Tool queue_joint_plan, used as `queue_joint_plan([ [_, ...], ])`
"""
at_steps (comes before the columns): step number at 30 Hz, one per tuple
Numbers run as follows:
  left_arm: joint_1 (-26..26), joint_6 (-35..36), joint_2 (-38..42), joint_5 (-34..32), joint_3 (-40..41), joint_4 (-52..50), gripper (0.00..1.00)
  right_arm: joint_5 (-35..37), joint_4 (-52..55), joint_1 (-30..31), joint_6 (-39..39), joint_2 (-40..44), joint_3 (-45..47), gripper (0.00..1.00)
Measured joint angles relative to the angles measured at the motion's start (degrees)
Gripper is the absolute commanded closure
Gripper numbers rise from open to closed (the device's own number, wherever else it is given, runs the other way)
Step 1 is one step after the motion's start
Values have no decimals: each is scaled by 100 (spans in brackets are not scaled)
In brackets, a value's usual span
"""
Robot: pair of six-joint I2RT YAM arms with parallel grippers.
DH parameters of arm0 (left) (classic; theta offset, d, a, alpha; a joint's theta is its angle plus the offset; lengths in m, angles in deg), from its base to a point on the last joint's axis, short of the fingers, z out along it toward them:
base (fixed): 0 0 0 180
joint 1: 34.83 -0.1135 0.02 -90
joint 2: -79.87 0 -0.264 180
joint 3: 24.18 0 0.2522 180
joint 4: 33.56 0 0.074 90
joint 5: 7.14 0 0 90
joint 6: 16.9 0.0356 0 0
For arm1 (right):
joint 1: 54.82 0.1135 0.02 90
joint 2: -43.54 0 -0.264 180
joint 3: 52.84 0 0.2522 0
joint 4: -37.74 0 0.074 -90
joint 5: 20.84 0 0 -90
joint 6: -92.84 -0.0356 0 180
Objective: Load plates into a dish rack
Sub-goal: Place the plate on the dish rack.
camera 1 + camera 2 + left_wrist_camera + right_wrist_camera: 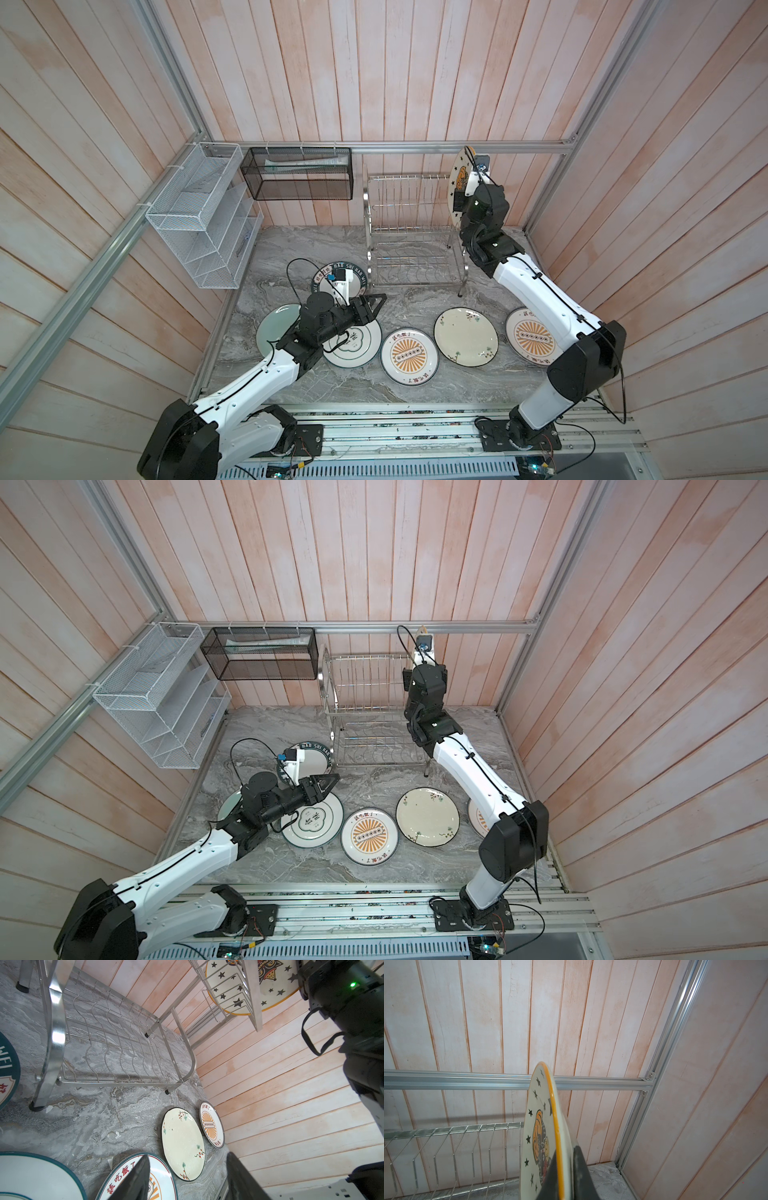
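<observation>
My right gripper (pixel 564 1151) is shut on the rim of the black-starred, gold-rimmed plate (pixel 458 172), held upright on edge at the right end of the dish rack's (pixel 411 232) upper tier. The rack's divider rods (pixel 446 1136) stand empty. My left gripper (pixel 187 1156) hovers open and empty over the table, left of the rack. Flat on the marble lie the green-lettered plate (pixel 357 270), pale green plate (pixel 270 332), green quatrefoil plate (pixel 363 347), an orange sunburst plate (pixel 409 357), the cream floral plate (pixel 465 336) and a second sunburst plate (pixel 528 336).
A white mesh organizer (pixel 199 216) hangs on the left wall. A black mesh basket (pixel 297 174) hangs on the back rail beside the rack. An aluminium rail (pixel 467 1080) crosses behind the held plate. Wooden walls close in on three sides.
</observation>
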Motion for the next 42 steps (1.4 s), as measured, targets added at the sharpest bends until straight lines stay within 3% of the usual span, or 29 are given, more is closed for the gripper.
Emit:
queue_joint_plan([
  [2, 0, -15, 0, 0, 0, 7, 40, -2, 2, 0, 0, 0, 0, 100],
  [6, 0, -35, 0, 0, 0, 52, 41, -28, 39, -2, -24, 0, -11, 84],
  [19, 0, -35, 2, -2, 0, 83, 41, -297, 61, 31, -229, 0, -216, 58],
  [31, 0, -20, 46, -9, 0, 81, 40, -557, 192, 33, -280, 114, -365, 47],
  [42, 0, 11, 46, -26, 0, 79, 41, -916, 201, 42, -446, 782, -345, 42],
])
